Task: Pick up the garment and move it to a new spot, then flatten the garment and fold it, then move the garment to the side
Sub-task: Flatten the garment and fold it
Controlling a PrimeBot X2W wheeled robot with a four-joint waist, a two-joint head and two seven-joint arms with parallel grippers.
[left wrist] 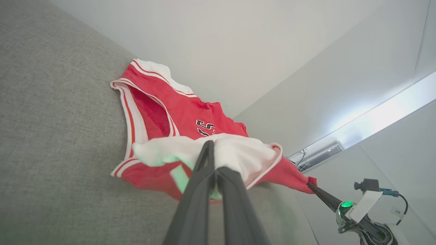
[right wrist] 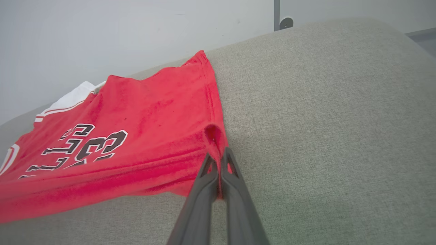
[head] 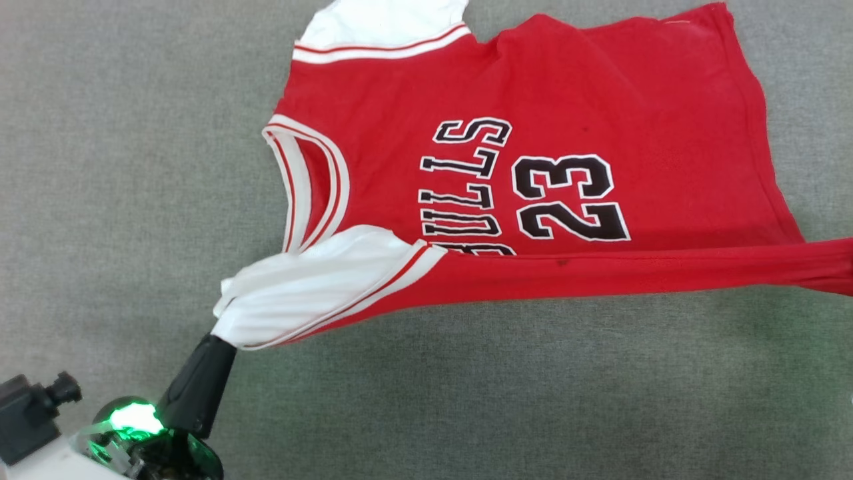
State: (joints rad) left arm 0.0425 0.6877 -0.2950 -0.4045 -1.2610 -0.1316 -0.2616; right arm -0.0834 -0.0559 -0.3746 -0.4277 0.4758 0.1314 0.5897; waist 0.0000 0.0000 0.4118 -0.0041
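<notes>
Grey woven upholstery [head: 100, 167] is lying under your soft red jersey garment [head: 600, 100], which is spreading across it with its near edge pulling taut and black, white-edged lettering [head: 533, 193] reading "BULLS 23". Your left gripper [head: 216, 339] is pinching the bunched white sleeve [head: 313, 287], and your right gripper [right wrist: 218, 154] is clamping the red hem corner.
</notes>
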